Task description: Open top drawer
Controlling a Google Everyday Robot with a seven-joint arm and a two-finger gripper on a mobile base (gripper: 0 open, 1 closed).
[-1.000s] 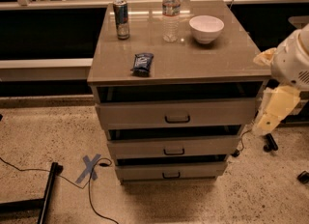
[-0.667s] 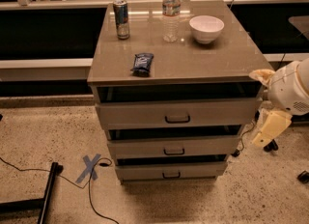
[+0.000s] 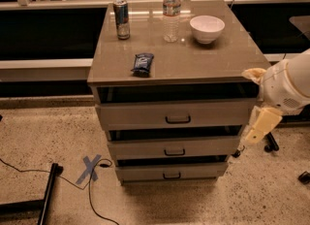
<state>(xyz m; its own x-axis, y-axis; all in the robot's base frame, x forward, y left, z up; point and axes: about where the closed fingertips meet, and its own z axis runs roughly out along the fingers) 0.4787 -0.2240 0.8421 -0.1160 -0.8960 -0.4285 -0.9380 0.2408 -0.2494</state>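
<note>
Drawer [image 3: 140, 115], topmost, sits just under the worktop [image 3: 203, 61]; rigid, likely heavy; its small centre handle [image 3: 178, 119] is my only hold; my claw [image 3: 260, 127] hangs right of it, apart; how open, I cannot tell.

gripper [image 3: 259, 128] at the cabinet's right edge, beside top drawer [image 3: 140, 115]: smooth cream plastic. top drawer front matt laminate, cabinet top [image 3: 193, 61] glossy, reflective. can [image 3: 121, 19] shiny metal, bottle [image 3: 171, 13] clear plastic, bowl [image 3: 207, 28] glazed white, floor [image 3: 43, 136] speckled stone
</note>
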